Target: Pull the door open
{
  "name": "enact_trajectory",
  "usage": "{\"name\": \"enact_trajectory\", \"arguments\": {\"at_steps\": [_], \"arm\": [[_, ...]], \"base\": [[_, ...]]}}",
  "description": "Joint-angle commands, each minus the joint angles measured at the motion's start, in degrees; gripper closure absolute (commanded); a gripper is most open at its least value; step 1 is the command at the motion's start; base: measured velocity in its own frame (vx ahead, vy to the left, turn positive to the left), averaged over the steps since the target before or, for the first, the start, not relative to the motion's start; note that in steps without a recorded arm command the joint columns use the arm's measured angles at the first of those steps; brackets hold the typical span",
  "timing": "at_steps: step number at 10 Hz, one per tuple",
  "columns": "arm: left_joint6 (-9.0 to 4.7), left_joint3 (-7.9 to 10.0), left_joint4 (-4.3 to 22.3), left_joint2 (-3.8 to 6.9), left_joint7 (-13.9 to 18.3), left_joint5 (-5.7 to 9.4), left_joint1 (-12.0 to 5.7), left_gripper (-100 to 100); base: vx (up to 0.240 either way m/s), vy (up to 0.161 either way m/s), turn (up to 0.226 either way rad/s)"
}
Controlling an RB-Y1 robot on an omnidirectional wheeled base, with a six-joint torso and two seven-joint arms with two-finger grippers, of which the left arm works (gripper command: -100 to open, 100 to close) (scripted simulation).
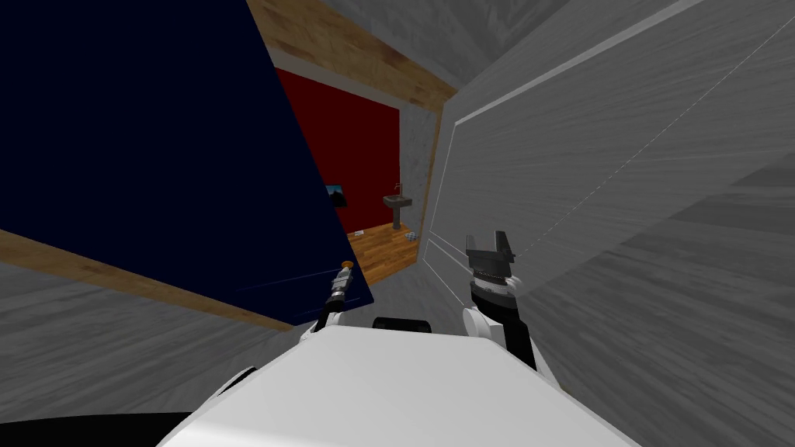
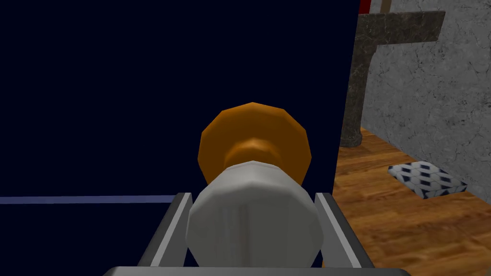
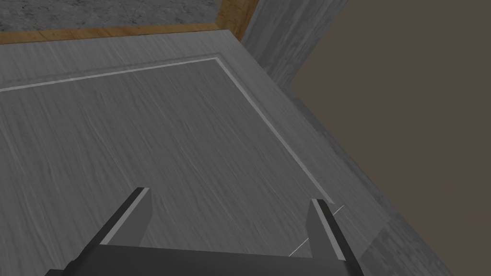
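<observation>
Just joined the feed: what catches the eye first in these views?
The dark navy door, standing ajar, dominates, with the left gripper shut on its white knob in front of an orange rosette. Past the door's edge lie a red wall and a wooden floor; the right gripper hangs open by a grey panelled surface.
</observation>
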Motion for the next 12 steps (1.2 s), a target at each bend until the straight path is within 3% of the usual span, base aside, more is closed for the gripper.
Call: {"name": "enact_trajectory", "arguments": {"at_steps": [1, 7, 8, 12], "arm": [[-0.81, -1.62, 0.6, 0.65, 1.8, -0.46, 0.33, 100], [-2.74, -6.36, -0.3, 4.59, 7.4, -1.53, 2.31, 100], [-2.3, -5.9, -0.2, 4.17, 6.7, -1.39, 2.22, 100], [-5.32, -9.82, -0.6, 7.15, 10.6, -2.88, 4.08, 100]], "base": [[-0.202, 0.019, -0.129], [-0.22, 0.045, -0.14], [-0.097, 0.017, -0.034], [-0.214, 0.038, -0.118]]}}
